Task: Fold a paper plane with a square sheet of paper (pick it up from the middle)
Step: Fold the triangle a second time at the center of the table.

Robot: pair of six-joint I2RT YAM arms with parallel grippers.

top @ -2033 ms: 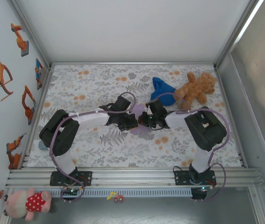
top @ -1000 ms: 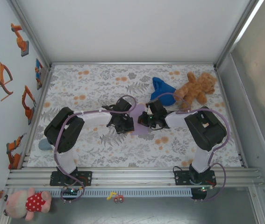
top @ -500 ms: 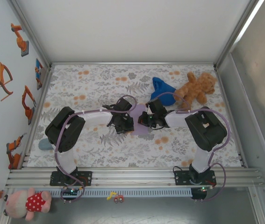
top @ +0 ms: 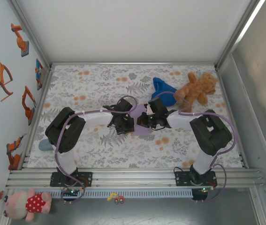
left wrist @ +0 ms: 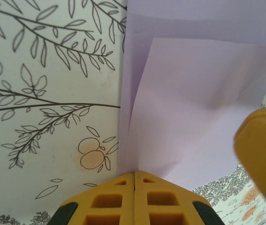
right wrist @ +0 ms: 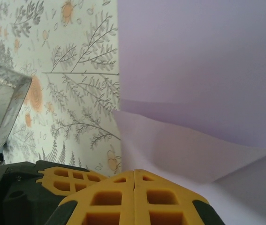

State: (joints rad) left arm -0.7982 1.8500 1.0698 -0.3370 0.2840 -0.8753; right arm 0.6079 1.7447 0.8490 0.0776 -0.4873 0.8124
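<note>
The lavender paper [top: 143, 131] lies at the centre of the floral mat [top: 86, 89], partly folded: a paler flap [left wrist: 193, 108] rises over the flat sheet with soft, uneven creases, and from above the two wrists hide most of it. The left gripper [left wrist: 134, 174], at the paper's 9 o'clock, and the right gripper [right wrist: 134, 172], at its 3 o'clock, each have their yellow fingers pinched together on an edge of that flap. A blue cloth [top: 162, 87] sits at 1 o'clock from the paper and a brown bear [top: 196, 89] at 2 o'clock, both apart from it.
</note>
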